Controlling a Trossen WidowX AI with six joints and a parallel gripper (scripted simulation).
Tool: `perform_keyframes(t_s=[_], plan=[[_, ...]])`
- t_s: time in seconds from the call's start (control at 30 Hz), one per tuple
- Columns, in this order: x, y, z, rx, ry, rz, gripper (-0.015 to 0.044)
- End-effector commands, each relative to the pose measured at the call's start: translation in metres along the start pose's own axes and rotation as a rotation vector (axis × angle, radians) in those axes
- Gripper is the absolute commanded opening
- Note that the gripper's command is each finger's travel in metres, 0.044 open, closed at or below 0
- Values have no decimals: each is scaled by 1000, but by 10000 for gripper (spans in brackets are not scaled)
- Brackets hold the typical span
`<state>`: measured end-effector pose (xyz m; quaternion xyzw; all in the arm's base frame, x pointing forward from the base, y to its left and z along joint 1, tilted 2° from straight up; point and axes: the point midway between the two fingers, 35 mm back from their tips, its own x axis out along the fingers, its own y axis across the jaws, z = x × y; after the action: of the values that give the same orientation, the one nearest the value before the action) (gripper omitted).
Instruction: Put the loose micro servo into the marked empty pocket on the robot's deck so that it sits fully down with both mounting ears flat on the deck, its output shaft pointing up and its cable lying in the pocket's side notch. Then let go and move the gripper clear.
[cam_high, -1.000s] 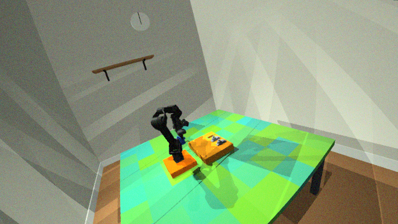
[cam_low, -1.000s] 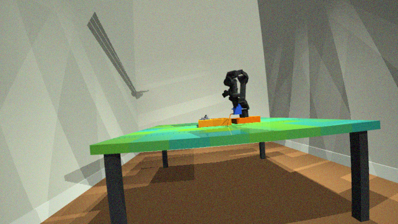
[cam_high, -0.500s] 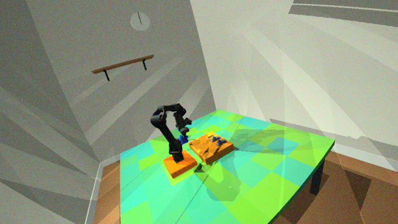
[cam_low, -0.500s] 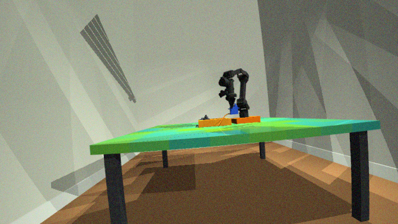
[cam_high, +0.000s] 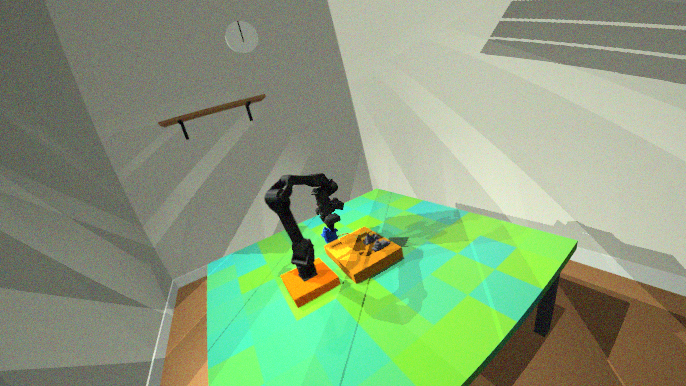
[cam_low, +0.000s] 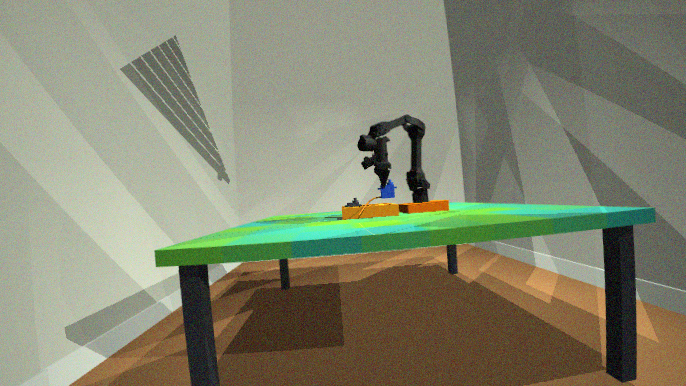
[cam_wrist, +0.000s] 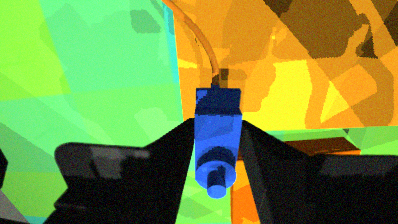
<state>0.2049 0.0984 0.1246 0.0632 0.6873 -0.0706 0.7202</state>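
Note:
The blue micro servo (cam_high: 329, 235) (cam_low: 388, 190) (cam_wrist: 217, 132) is held upright, its output shaft (cam_wrist: 216, 191) pointing up. My gripper (cam_high: 330, 226) (cam_low: 384, 183) (cam_wrist: 216, 124) is shut on it, one finger on each side. The servo hangs in the air above the level of the orange deck (cam_high: 380, 268) (cam_low: 387, 211) (cam_wrist: 285, 100), near its edge in the wrist view. Its orange cable (cam_low: 370, 201) (cam_wrist: 200, 37) leaves the lower body and curves away over the deck. A small dark opening (cam_wrist: 224, 74) shows in the deck beside the cable. I cannot tell whether it belongs to the marked pocket.
Dark grey parts (cam_high: 380, 245) (cam_low: 354, 202) stand up from the far part of the deck. The arm's orange base block (cam_high: 320, 285) (cam_low: 435, 206) (cam_wrist: 242, 190) is close beside the deck. Both stand on the green and teal table (cam_high: 450, 310) (cam_low: 480, 225).

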Motion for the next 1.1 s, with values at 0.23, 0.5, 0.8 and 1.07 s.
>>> perform_keyframes(t_s=[0.23,0.5,0.8,1.07], plan=[[-1,-1,39,-3,-6,6,0],[-1,-26,41,-3,-7,4,0],[-1,-36,49,-3,-7,3,0],[-2,-34,81,-3,-10,3,0]])
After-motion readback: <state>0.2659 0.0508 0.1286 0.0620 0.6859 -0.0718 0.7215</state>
